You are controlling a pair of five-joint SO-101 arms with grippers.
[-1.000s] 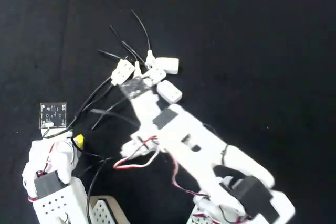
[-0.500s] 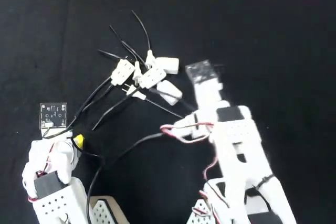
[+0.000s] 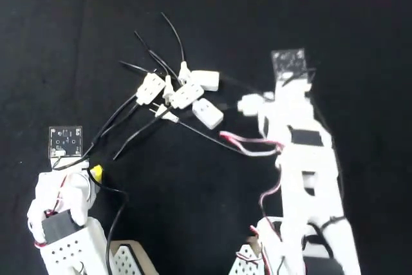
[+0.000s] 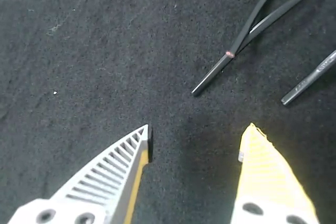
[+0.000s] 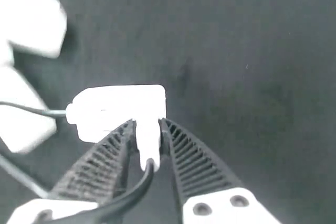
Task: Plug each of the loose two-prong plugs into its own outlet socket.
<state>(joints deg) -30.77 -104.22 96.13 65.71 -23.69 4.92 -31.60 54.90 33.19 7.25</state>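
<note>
My right gripper is shut on a white two-prong plug, whose black cable loops back between the fingers. The plug's head meets a white socket block at a right angle; I cannot tell how deep it sits. From above, that arm's gripper is right of the socket cluster, with the white block at its side. A loose plug lies by the cluster. My left gripper hangs open over bare cloth near two black cable ends, at the near left.
A small black square board lies just beyond the left arm. Black cables run from the cluster toward the left arm. The black table has free room at the far right and across the back.
The right arm swung from over the socket cluster to the right and farther back, uncovering the loose plug beside the cluster. The left arm has kept still.
</note>
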